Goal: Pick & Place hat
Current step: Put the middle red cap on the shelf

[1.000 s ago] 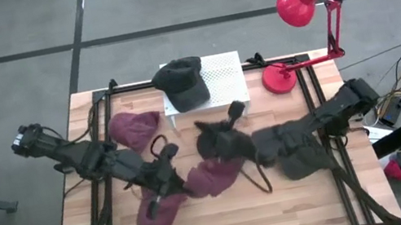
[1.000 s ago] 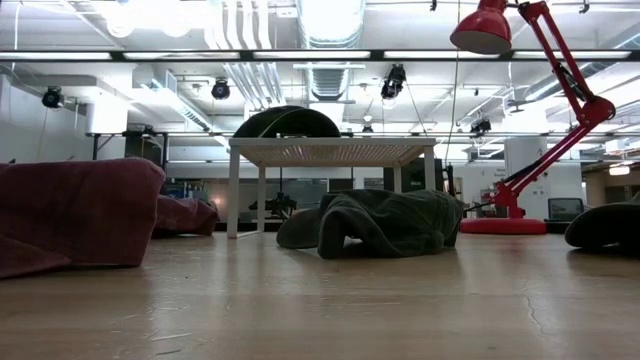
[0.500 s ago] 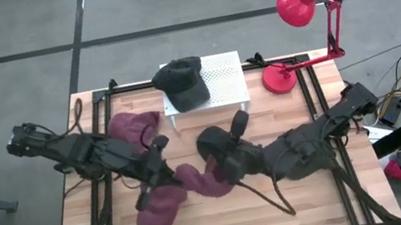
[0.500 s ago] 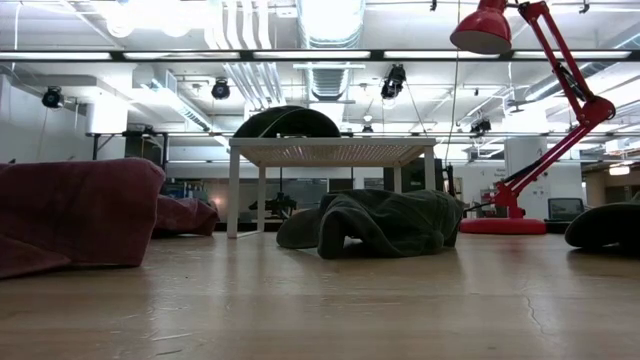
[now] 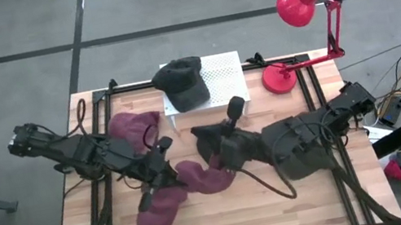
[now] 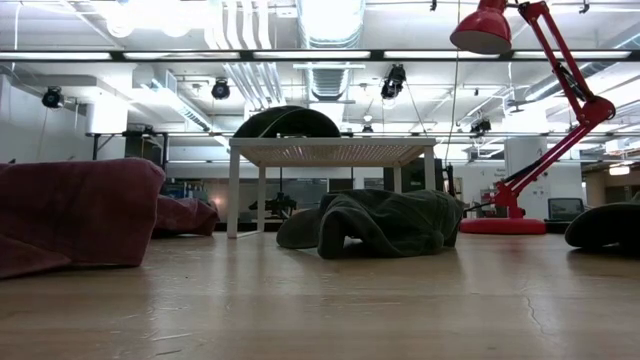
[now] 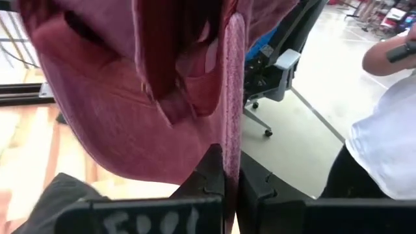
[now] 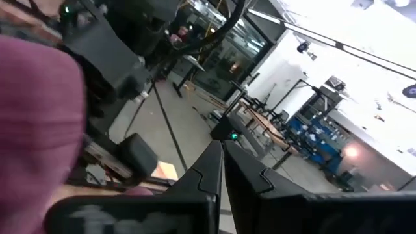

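The carry step appears to be in hand: the left gripper (image 5: pixel 164 177) is clamped on the edge of a maroon hat (image 7: pixel 130 110), which hangs above mid-table; the next move likely calls for lowering it toward the maroon hat at the front left of the table; the right gripper (image 5: pixel 206 132), closed and empty, hovers just beside the hat.

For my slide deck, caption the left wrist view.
Left end effector shut on a maroon hat that hangs in front of the camera.
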You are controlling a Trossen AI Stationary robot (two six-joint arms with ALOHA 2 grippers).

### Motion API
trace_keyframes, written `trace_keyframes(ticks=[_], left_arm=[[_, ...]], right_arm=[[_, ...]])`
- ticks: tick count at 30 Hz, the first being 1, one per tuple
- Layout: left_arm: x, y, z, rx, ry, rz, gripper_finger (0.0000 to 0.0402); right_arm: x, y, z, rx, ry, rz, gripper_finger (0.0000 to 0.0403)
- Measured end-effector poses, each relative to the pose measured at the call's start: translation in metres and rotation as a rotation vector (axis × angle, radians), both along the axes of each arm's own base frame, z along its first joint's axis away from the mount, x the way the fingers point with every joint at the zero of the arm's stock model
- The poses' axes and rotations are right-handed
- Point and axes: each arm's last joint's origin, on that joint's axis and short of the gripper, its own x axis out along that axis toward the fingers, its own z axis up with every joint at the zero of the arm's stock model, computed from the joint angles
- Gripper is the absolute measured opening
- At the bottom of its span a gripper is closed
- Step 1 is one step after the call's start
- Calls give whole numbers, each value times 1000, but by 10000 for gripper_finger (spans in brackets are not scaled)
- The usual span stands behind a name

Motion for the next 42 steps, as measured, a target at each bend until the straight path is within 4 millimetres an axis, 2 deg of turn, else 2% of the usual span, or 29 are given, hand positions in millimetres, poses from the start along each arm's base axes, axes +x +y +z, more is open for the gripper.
trace_keyframes(ticks=[13, 19, 24, 27, 33, 35, 38, 42], left_arm=[[-3, -12, -1, -48, 26, -67, 7], [-7, -19, -2, -66, 48, -94, 7], [-11, -25, -5, -81, 90, -111, 7], [-13, -28, -5, -95, 108, -118, 7], [-15, -30, -7, -109, 132, -122, 7], [-15, -30, -8, -107, 147, -118, 7], [-15, -30, -8, -105, 153, -117, 7], [-15, -30, -9, -103, 158, -116, 7]], right_arm=[[-2, -20, 6, -84, 46, -189, 124], [-14, -34, 21, -104, 33, -221, 133], [-42, -45, 44, -75, -21, -206, 122], [-65, -50, 56, 6, -48, -56, 116], [-101, -63, 58, 398, 68, 505, 114], [-103, -63, 54, 520, 140, 651, 114], [-99, -57, 43, 639, 253, 763, 114], [-83, -48, 25, 694, 354, 712, 120]])
